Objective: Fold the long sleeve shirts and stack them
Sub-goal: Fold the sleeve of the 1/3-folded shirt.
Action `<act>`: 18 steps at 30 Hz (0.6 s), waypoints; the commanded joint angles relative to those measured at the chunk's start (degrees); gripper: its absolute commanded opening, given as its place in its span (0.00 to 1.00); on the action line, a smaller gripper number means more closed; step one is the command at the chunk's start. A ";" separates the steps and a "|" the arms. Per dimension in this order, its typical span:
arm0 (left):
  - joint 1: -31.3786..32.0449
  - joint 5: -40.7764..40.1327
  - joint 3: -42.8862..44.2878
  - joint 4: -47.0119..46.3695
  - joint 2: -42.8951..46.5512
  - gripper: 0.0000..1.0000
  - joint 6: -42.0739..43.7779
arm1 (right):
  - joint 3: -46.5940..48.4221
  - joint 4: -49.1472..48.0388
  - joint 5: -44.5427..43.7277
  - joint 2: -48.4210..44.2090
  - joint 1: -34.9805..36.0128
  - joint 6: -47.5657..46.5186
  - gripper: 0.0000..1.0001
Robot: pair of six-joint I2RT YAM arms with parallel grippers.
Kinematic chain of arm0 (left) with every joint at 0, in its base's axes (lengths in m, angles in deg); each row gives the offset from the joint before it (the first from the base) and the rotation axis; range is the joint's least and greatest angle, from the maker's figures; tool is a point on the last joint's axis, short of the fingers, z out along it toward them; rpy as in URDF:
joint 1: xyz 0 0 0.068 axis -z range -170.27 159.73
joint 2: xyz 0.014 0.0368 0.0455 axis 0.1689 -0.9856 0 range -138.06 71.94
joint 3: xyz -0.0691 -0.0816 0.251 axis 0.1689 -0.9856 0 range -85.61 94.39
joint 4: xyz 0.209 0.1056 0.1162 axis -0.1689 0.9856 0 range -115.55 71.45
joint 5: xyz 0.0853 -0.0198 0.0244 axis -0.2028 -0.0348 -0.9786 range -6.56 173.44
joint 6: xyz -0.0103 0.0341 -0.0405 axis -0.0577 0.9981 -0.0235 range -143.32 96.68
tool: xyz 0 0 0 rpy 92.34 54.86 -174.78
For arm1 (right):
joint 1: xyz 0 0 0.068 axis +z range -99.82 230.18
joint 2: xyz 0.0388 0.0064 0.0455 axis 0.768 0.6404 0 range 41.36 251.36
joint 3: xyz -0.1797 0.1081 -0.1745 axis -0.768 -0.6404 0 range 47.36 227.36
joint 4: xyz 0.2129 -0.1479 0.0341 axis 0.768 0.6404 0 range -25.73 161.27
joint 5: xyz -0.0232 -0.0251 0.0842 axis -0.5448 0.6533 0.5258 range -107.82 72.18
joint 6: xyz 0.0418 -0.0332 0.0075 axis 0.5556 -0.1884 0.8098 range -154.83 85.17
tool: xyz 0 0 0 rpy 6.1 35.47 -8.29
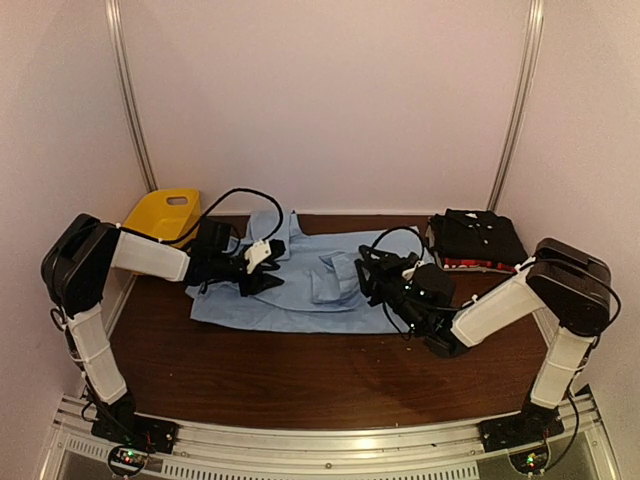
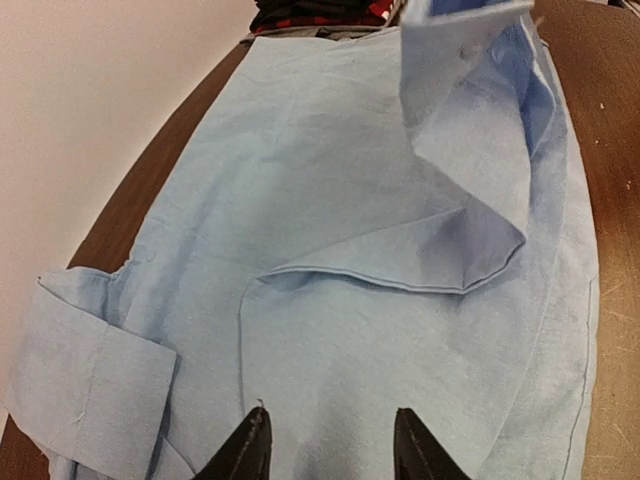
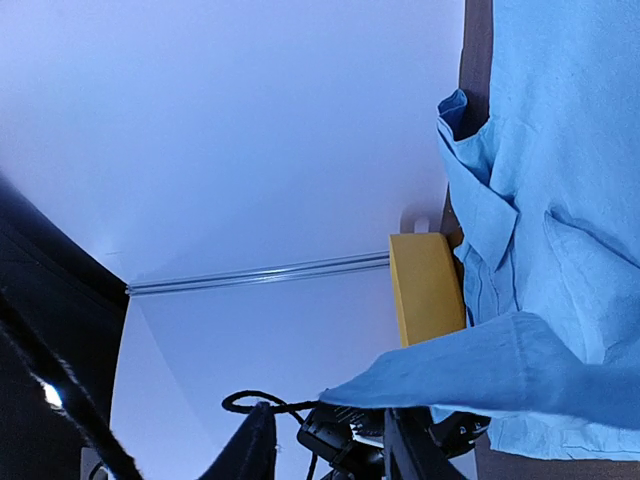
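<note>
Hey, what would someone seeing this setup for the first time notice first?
A large light blue shirt lies spread across the middle of the dark wooden table, with the left arm and right arm reaching over it from either side. At the back right sits a folded black shirt on a red-edged one. A yellow basket stands at the back left corner.
</note>
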 commanded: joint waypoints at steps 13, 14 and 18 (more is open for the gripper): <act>0.26 1.91 -1.53 -5.52 6.03 0.43 -7.51 | -1.80 32.46 0.41 -20.07 2.72 -31.91 0.70; 0.24 1.58 -1.69 -5.95 6.43 0.44 -8.56 | 1.68 40.95 0.27 -20.78 2.72 -36.98 0.70; 0.25 0.27 -3.66 -10.39 8.98 0.45 -15.00 | 13.94 59.96 -0.77 -19.47 2.59 -53.85 0.72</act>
